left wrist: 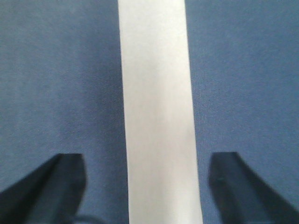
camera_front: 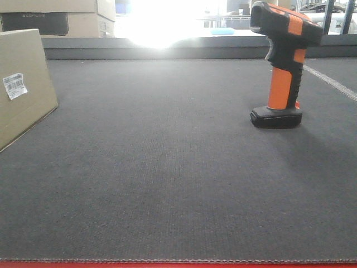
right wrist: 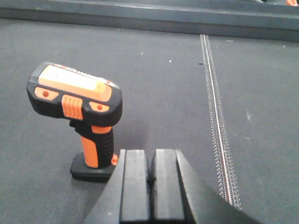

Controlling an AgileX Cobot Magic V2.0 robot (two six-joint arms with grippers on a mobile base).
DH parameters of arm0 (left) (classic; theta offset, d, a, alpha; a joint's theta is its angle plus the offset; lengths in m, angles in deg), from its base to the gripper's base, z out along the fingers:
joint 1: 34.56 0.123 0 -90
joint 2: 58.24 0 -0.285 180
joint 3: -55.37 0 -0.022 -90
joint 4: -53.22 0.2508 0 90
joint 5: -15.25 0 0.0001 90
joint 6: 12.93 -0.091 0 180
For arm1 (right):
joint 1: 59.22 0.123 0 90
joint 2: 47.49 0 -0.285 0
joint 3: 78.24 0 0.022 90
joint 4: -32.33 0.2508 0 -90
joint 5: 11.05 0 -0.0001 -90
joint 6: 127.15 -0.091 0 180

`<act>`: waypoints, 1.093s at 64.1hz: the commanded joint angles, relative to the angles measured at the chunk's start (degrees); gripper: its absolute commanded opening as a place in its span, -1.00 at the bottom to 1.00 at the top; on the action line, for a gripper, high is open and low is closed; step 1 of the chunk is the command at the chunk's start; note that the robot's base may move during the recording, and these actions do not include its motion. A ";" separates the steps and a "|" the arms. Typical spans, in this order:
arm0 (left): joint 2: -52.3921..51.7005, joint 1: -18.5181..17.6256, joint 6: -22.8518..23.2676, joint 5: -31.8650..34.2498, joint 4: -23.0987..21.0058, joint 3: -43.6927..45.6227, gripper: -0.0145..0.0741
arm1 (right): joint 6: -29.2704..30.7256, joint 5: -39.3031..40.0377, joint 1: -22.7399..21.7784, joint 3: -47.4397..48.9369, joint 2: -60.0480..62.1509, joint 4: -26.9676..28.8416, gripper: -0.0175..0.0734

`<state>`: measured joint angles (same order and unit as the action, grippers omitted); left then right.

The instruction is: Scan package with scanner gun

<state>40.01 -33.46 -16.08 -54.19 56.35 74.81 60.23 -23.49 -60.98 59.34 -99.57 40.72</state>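
The scanner gun [camera_front: 283, 61], black with an orange handle, stands upright on its flat foot at the right of the dark mat. The right wrist view shows the scanner gun [right wrist: 77, 107] just left of and beyond my right gripper [right wrist: 149, 161], whose jaws are shut with nothing between them. The package [camera_front: 22, 84], a tan box with a white barcode label [camera_front: 14, 85], sits at the left edge of the front view. My left gripper [left wrist: 147, 175] is open above the dark mat, with the package's narrow pale side between its fingers; the scanner gun doesn't appear in its view.
Cardboard boxes with a dark panel [camera_front: 56, 19] are stacked behind a raised ledge [camera_front: 167, 47] at the back. A stitched seam [right wrist: 217, 121] runs along the mat right of my right gripper. A red edge [camera_front: 178, 263] borders the mat at the front.
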 commanded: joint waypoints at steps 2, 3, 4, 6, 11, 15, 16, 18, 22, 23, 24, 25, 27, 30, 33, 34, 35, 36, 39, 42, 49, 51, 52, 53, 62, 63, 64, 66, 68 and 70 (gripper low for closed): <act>-5.50 -0.31 0.40 4.53 -0.33 -3.21 -0.06 | 0.22 -0.42 -0.30 -0.12 0.31 -0.78 -0.95; -6.24 -0.31 0.40 5.35 -0.33 -3.88 -0.10 | 0.22 -0.42 -0.30 -0.12 0.31 -0.78 -0.95; -6.99 -0.31 0.40 6.19 -0.33 -4.59 -0.15 | 0.22 -0.42 -0.30 -0.12 0.31 -0.78 -0.95; -8.93 -0.31 0.40 8.00 -0.33 -6.52 -0.25 | 0.22 -0.40 -0.30 -0.12 0.44 -0.78 -0.95; -13.39 -0.31 0.40 13.56 -0.33 -11.54 -0.48 | 0.22 -0.55 -0.30 -0.12 0.55 -0.78 -0.95; -17.09 -0.31 0.40 17.45 -0.33 -15.97 -0.63 | 0.22 -0.72 -0.42 -0.85 0.98 -0.78 -0.95; -17.93 -0.31 0.40 18.32 -0.33 -17.49 -0.68 | 0.22 -0.59 -0.42 -1.04 1.27 -0.78 -0.95; -20.02 -0.31 0.40 20.00 -0.33 -19.56 -0.74 | 0.22 -0.47 -0.42 -1.49 1.62 -0.78 -0.95; -24.28 -0.31 0.40 24.50 -0.33 -25.05 -0.87 | 0.22 -0.47 -0.42 -2.78 2.68 -0.78 -0.95; -25.13 -0.31 0.40 25.52 -0.33 -26.21 -0.89 | 0.22 -0.47 -0.52 -3.07 2.96 -0.78 -0.95; -25.99 -0.31 0.40 27.07 -0.33 -27.39 -0.91 | 0.22 -0.47 -0.51 -3.35 3.24 -0.78 -0.95; -26.88 -0.31 0.40 28.17 -0.33 -28.58 -0.92 | 0.22 -0.47 -0.51 -3.69 3.54 -0.78 -0.95; -29.17 -0.31 0.40 30.92 -0.33 -31.66 -0.92 | 0.22 -0.44 -0.51 -4.56 4.50 -0.78 -0.95; -32.41 -0.31 0.40 35.05 -0.33 -36.12 -0.92 | 0.22 -0.08 -0.51 -6.19 6.11 -0.78 -0.95; -35.70 -0.31 0.40 38.21 -0.33 -40.53 -0.92 | 0.22 0.41 -0.51 -7.50 8.11 -0.78 -0.95; -37.13 -0.31 0.40 39.77 -0.33 -42.40 -0.92 | 0.22 0.84 -0.51 -8.19 9.05 -0.78 -0.95; -38.08 -0.31 0.40 40.84 -0.33 -43.62 -0.92 | 0.22 0.99 -0.51 -8.64 9.73 -0.78 -0.95; -39.52 -0.31 0.40 42.37 -0.33 -45.47 -0.92 | 0.22 1.43 -0.51 -9.33 10.75 -0.78 -0.95; -43.86 -0.31 0.40 46.97 -0.33 -50.87 -0.92 | 0.22 2.19 -0.51 -11.13 13.69 -0.78 -0.95; -46.64 -0.31 0.40 50.20 -0.33 -54.26 -0.92 | 0.22 2.39 -0.51 -12.62 16.51 -0.78 -0.95; -54.03 -0.31 0.40 56.40 -0.33 -62.48 -0.92 | 0.22 2.47 -0.51 -14.52 23.36 -0.78 -0.95; -55.65 -0.31 0.40 57.82 -0.33 -64.07 -0.92 | 0.22 2.54 -0.51 -14.97 24.98 -0.78 -0.95; -56.46 -0.31 0.40 58.38 -0.33 -64.81 -0.92 | 0.22 2.54 -0.51 -14.99 25.78 -0.78 -0.95; -57.62 -0.31 0.40 59.03 -0.33 -65.88 -0.92 | 0.22 2.38 -0.51 -15.11 26.56 -0.78 -0.95; -63.89 -0.31 0.40 61.17 -0.33 -70.49 -0.92 | 0.22 1.95 -0.51 -15.41 33.45 1.35 -0.95; -64.57 -0.31 0.40 61.30 -0.33 -70.92 -0.92 | 0.22 1.72 -0.51 -15.41 34.15 1.88 -0.95; -65.00 -0.31 0.40 61.31 -0.33 -71.17 -0.92 | 0.22 1.60 -0.51 -15.41 34.57 2.29 -0.95; -65.94 -0.31 0.40 61.40 -0.33 -71.64 -0.92 | 0.22 0.97 -0.51 -15.41 35.44 3.21 -0.95; -66.53 -0.31 0.40 61.53 -0.33 -71.97 -0.92 | 0.22 0.34 -0.51 -15.41 35.87 3.46 -0.95; -67.06 -0.31 0.40 61.53 -0.33 -72.13 -0.92 | 0.22 -0.34 -0.51 -15.41 35.99 3.46 -0.95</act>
<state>-25.49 -33.46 -15.97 5.37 56.14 3.37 60.23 -22.90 -61.20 44.12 -64.59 43.13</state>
